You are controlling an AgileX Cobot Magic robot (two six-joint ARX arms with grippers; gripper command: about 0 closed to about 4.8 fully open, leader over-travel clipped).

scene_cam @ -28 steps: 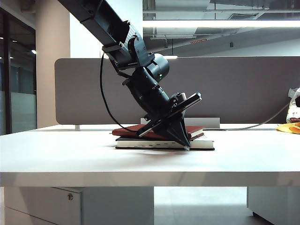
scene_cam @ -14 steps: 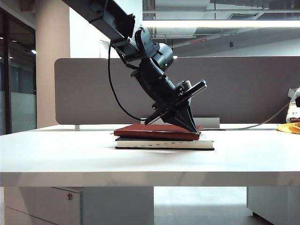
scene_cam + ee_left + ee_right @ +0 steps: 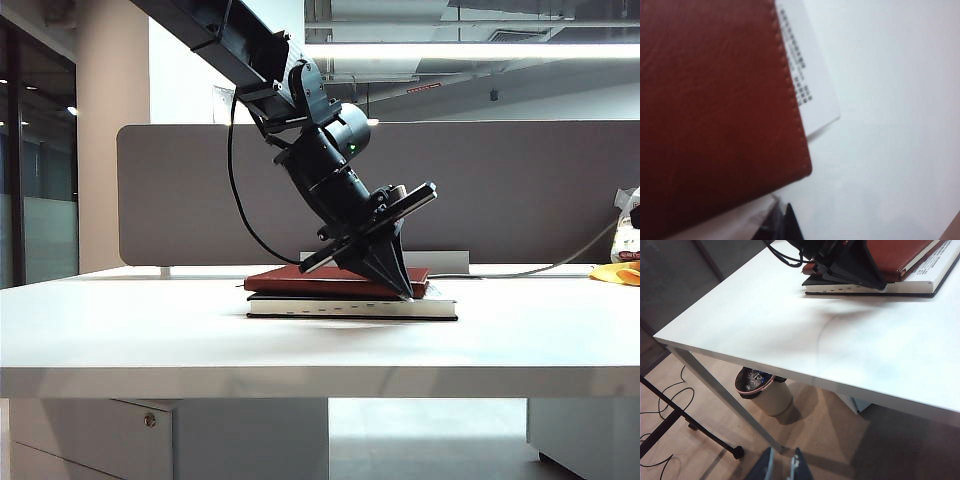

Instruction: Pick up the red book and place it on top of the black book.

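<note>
The red book (image 3: 285, 280) lies flat on top of the black book (image 3: 300, 307) at the middle of the white table (image 3: 150, 330). My left gripper (image 3: 405, 292) is shut and slants down, its tips at the red book's right end; whether they touch it I cannot tell. The left wrist view shows the red book (image 3: 715, 110) close up, with a pale printed strip of the black book (image 3: 812, 95) past its edge and the shut gripper (image 3: 782, 220) beside its corner. My right gripper (image 3: 783, 459) hangs off the table over the floor, shut and empty.
A grey partition (image 3: 520, 190) runs along the table's back edge. A yellow object (image 3: 615, 272) and a cable lie at the far right. Below the table's near edge stand a waste bin (image 3: 762, 390) and a black stand leg (image 3: 690, 425).
The left gripper has come up from beside the black book to the red book's right end. The red book, tilted and askew a second ago, now lies flat. The right arm stayed still.
</note>
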